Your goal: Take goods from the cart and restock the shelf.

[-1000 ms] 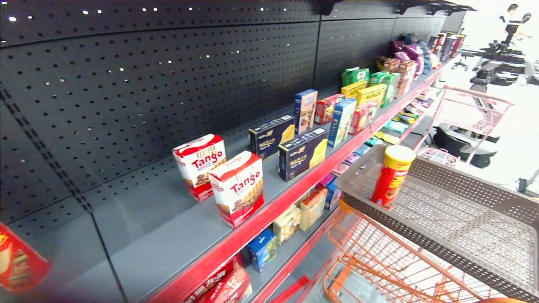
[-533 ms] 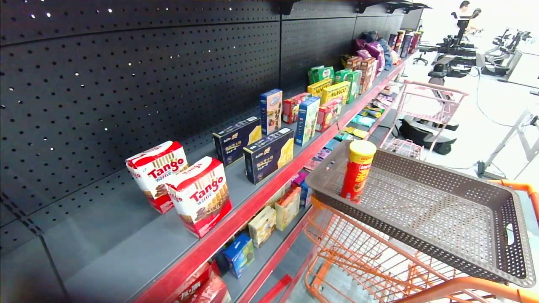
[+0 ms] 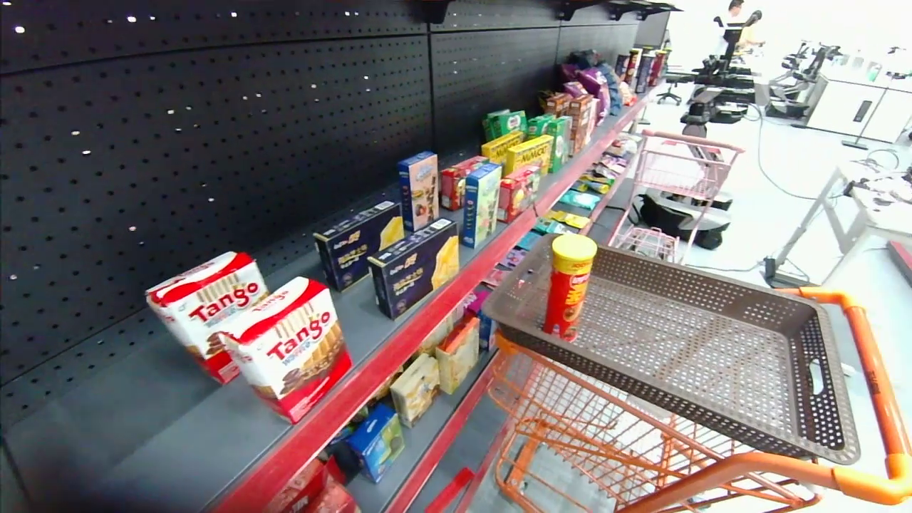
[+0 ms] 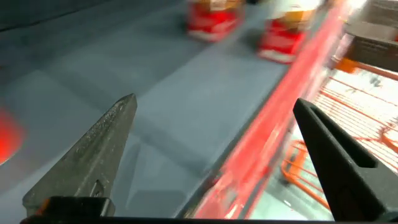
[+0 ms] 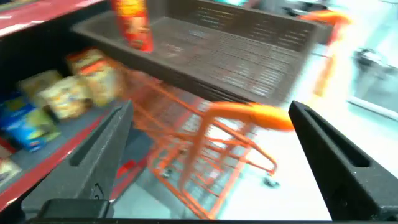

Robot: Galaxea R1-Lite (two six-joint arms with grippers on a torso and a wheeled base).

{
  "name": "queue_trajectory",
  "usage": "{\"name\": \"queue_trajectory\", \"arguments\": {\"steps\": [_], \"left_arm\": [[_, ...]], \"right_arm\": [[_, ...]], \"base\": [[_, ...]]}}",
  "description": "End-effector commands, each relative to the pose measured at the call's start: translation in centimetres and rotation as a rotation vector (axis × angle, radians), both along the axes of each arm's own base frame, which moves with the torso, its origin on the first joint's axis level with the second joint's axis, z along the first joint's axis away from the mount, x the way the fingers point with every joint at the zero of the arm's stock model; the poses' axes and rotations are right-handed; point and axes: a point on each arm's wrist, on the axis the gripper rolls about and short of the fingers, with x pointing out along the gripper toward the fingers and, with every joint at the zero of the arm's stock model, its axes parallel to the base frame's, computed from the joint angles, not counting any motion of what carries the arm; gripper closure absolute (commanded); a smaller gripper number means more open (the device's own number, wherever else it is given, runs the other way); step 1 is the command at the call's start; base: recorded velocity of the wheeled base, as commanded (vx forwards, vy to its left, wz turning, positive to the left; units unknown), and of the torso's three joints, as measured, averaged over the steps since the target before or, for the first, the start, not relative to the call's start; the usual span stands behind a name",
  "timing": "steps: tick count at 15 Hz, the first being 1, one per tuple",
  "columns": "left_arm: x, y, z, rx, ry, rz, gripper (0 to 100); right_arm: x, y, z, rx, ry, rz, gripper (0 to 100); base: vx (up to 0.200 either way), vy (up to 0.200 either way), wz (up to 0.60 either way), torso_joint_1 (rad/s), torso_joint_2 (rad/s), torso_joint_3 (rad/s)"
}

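My right gripper (image 5: 209, 107) has its jaws spread wide with nothing between them. It is facing the orange cart (image 5: 255, 115). Beyond it I can see the chip can (image 5: 132, 25) standing in the brown tray (image 5: 249, 50) on top of the cart.

My left gripper (image 4: 212, 102) is just as wide open and empty. It is aimed at the bare grey board of the shelf (image 4: 186, 106), with the red-and-white wafer packs (image 4: 214, 15) farther along that board.

In the head view the chip can (image 3: 568, 288) sits at centre frame, upright with its long axis vertical and its yellow lid on top. It is in the tray's (image 3: 819, 370) corner nearest the shelf's (image 3: 399, 363) red edge, close to the tray wall. The cart handle (image 3: 866, 356) runs down the right edge of the frame.

As I read it, the right arm is the one lined up on the can, while the left is lined up on the shelf. With the can upright, I'd take it from the side, jaws level across the tube. I'd come in over the tray's open middle because the corner walls crowd the other sides. The free stretch of shelf at lower left, beside the wafer packs (image 3: 285, 349), looks like room for it.
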Motion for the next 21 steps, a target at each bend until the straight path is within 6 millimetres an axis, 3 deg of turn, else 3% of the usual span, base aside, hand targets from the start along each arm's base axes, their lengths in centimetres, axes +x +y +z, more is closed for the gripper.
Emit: {"name": "queue_trajectory", "arguments": {"steps": [1, 21], "left_arm": [[0.01, 0.00, 0.01, -0.001, 0.000, 0.002, 0], [0.01, 0.00, 0.01, -0.001, 0.000, 0.004, 0]], "right_arm": [[0.01, 0.00, 0.00, -0.001, 0.002, 0.002, 0], [0.01, 0.00, 0.00, 0.001, 0.002, 0.002, 0]], "base": [[0.000, 0.000, 0.00, 0.000, 0.00, 0.000], [0.000, 0.000, 0.06, 0.000, 0.00, 0.000]]}}
